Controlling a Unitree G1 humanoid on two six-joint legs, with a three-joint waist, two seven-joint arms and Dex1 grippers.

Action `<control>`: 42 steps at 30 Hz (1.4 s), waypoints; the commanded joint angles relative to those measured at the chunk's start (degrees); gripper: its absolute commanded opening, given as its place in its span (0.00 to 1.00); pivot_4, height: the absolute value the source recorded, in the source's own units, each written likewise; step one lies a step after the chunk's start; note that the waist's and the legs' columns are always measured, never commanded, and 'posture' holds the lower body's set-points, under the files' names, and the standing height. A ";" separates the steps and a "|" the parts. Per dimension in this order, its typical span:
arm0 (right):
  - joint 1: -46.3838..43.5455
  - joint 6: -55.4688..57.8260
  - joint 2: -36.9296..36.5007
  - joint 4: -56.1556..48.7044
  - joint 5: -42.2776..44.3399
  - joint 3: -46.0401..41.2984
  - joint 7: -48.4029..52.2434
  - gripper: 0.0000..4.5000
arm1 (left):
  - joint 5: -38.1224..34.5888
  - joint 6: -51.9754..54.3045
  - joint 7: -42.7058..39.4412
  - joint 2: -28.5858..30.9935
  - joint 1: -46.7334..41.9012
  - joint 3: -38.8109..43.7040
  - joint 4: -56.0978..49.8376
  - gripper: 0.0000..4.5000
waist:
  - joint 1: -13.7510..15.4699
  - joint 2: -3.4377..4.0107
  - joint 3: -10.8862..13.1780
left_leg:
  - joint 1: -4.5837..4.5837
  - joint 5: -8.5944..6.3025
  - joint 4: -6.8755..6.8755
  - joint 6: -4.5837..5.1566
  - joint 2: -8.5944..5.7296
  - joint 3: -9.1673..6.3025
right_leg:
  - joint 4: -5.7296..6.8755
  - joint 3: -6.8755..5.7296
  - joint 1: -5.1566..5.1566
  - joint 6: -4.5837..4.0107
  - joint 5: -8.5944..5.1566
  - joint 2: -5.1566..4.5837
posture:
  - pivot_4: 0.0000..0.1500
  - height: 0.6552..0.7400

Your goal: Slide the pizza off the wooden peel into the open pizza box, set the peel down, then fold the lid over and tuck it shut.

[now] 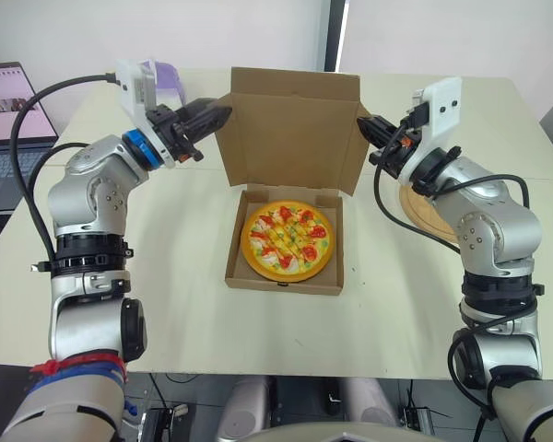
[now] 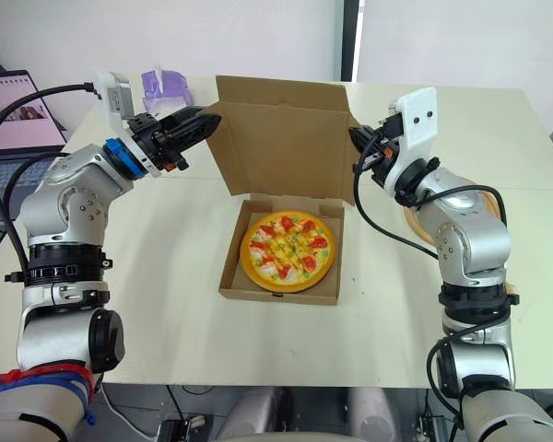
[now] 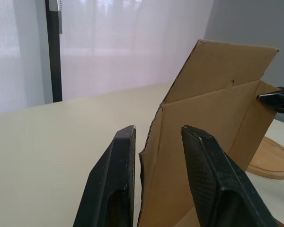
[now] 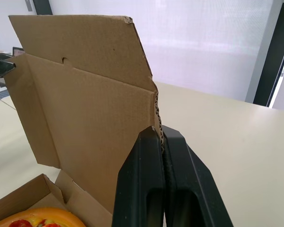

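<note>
Now the brown lid stands upright, right gripper pinching it, left gripper parted.

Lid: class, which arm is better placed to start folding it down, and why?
Right. The right gripper is shut on one edge of the lid; the left gripper is open, only straddling the opposite edge.
</note>
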 commanded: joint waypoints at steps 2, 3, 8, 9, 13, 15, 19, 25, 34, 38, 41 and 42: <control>-1.32 -0.45 -0.13 -2.98 0.79 -0.20 -0.07 0.00 | 1.53 -2.80 0.32 -0.04 -1.90 -0.25 0.71 0.21 | -0.05 0.00 0.00 | 0.00 0.00 0.00 0.00 0.00 0.00 | 0.00 0.00 0.00 0.00 0.00 0.00 | 1.00 0.82; -1.27 -0.42 -0.09 -3.07 0.82 -0.16 -0.15 0.00 | 1.85 -3.13 0.47 0.00 -1.80 -0.26 0.73 0.15 | -0.06 0.00 0.00 | 0.00 0.00 0.00 0.00 0.00 0.00 | 0.01 0.00 -0.01 0.00 0.00 0.00 | 1.00 0.82; -1.06 -0.34 0.06 -3.37 1.05 -0.17 -0.43 0.00 | 2.52 -3.80 0.80 0.35 -0.45 -0.14 -0.49 0.01 | -0.06 0.00 0.00 | -0.01 0.00 0.00 0.00 0.00 0.00 | 0.00 0.01 -0.02 0.00 0.00 0.00 | 1.00 0.82; -1.05 -0.35 0.09 -3.37 1.10 -0.16 -0.47 0.00 | 2.49 -3.71 0.81 0.38 -0.25 -0.09 -0.79 0.01 | -0.05 0.00 0.00 | -0.01 0.00 0.00 0.00 0.00 0.00 | 0.01 0.00 -0.02 0.00 0.00 0.00 | 1.00 0.82; -1.19 -0.03 0.26 -3.63 1.06 -0.11 -1.07 0.00 | 2.65 -2.62 2.17 0.16 0.13 -0.56 -3.65 0.01 | -0.05 0.00 0.00 | -0.01 0.00 0.00 0.00 0.00 0.00 | 0.01 0.01 -0.02 0.00 0.00 0.00 | 1.00 0.82; -1.61 1.14 0.79 -4.54 0.91 -0.08 -2.70 0.00 | 2.51 -0.61 4.91 -0.55 0.10 -0.77 -6.91 0.01 | -0.05 0.00 0.00 | -0.01 0.00 0.00 0.00 0.00 0.00 | 0.01 0.01 -0.02 0.00 0.00 0.00 | 1.00 0.82; -2.39 4.66 2.87 -8.23 -0.72 0.82 -8.76 0.00 | 2.16 4.47 14.40 -3.79 0.82 -0.44 -15.56 0.01 | 0.04 0.00 0.00 | -0.03 0.00 0.00 0.00 0.00 -0.01 | 0.02 0.03 -0.03 0.00 0.00 -0.02 | 1.00 0.82; -2.27 11.00 7.29 -14.02 -2.25 0.69 -17.39 0.00 | 0.79 11.69 29.38 -11.89 6.02 -0.03 -32.01 0.01 | 0.06 0.00 0.00 | -0.04 0.00 -0.03 0.00 0.00 0.00 | 0.02 0.05 -0.07 0.00 0.00 -0.02 | 1.00 0.82; 0.79 15.11 12.94 -20.79 -1.14 2.06 -20.89 0.00 | 0.65 12.12 38.82 -19.27 15.12 -1.98 -46.00 0.01 | 0.06 0.00 0.00 | -0.01 0.01 -0.04 -0.01 0.00 0.02 | 0.02 0.06 -0.05 0.00 0.00 -0.02 | 1.00 0.82; 2.75 15.63 14.79 -22.88 -0.18 2.80 -20.21 0.00 | 1.36 10.38 39.50 -19.82 17.90 -2.36 -47.83 0.01 | 0.06 0.00 0.00 | 0.00 0.01 -0.03 -0.01 0.00 0.02 | 0.02 0.05 -0.03 0.00 0.00 -0.01 | 1.00 0.82; 4.39 15.78 16.12 -24.53 0.73 3.03 -19.57 0.00 | 1.26 9.26 39.44 -20.22 20.12 -2.82 -49.59 0.01 | 0.06 0.00 0.00 | 0.00 0.01 -0.04 -0.01 0.00 0.01 | -0.01 0.04 -0.02 0.00 0.00 -0.01 | 1.00 0.82; 4.88 15.81 16.60 -25.16 1.50 3.04 -19.14 0.00 | 1.29 8.66 39.00 -20.21 21.10 -3.05 -50.24 0.01 | 0.05 0.00 0.00 | 0.00 0.01 -0.04 -0.01 0.00 0.02 | -0.02 0.04 -0.01 0.00 0.00 -0.01 | 1.00 0.82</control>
